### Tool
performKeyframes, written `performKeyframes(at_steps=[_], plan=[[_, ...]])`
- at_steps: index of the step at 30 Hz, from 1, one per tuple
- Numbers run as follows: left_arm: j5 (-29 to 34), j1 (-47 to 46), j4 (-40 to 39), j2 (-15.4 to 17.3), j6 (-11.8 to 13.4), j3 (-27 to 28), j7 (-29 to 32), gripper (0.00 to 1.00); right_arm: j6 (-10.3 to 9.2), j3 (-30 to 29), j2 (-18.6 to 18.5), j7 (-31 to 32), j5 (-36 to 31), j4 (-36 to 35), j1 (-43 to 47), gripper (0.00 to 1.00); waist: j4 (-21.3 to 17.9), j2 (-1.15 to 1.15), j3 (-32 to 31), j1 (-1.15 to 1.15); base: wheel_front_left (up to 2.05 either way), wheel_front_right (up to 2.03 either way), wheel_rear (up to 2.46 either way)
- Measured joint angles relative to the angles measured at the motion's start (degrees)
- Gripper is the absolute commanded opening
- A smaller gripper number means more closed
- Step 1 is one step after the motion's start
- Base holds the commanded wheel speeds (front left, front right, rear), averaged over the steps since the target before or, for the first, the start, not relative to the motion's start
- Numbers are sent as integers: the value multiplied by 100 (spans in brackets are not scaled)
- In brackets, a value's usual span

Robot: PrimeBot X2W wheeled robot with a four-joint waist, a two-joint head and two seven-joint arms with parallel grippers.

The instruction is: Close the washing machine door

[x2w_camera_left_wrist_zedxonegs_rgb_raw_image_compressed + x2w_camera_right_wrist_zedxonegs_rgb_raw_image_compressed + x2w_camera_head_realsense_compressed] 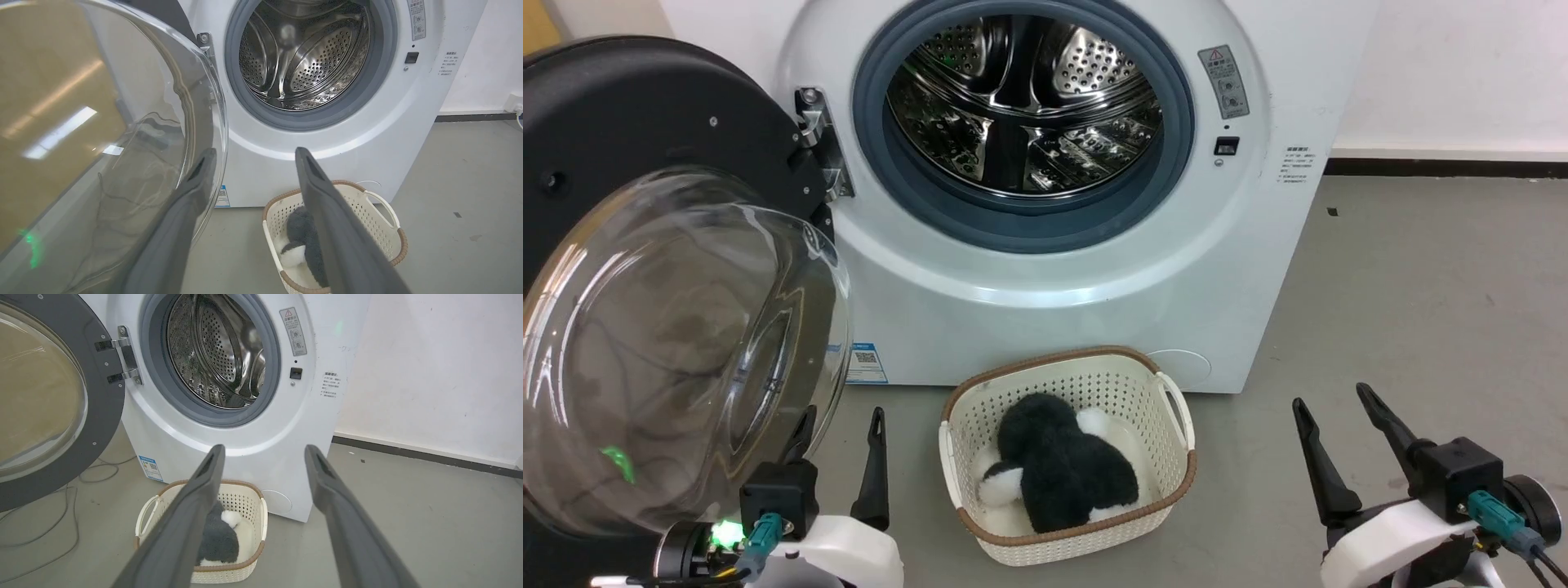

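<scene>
The white washing machine (1094,278) stands ahead with its round port uncovered, showing the grey gasket and steel drum (1023,102). Its door (654,327), black-rimmed with a bulging clear glass bowl, hangs swung out to the left on its hinge (821,147). My left gripper (841,425) is open at the lower left, its left finger right beside the bowl's lower right edge; in the left wrist view the door (102,134) fills the left half next to that finger (192,192). My right gripper (1335,408) is open at the lower right, empty, over bare floor.
A cream laundry basket (1068,457) with a brown rim holds a black and white plush toy (1054,465) on the floor just before the machine, between my grippers. Cables (53,506) lie on the floor under the door. A white wall (1462,73) stands at the right.
</scene>
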Motion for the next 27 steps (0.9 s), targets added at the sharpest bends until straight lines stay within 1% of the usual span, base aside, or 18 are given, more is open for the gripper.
performKeyframes(at_steps=[13,27], plan=[[-7,4,0,0,33,-67,-156,100,0,37,0,-168,59,-10,20,100,247,0,-29,0,0,0,0],[-43,36,-5,0,47,-142,-325,100,0,80,0,-327,90,-23,124,100,631,0,-59,0,0,0,0]])
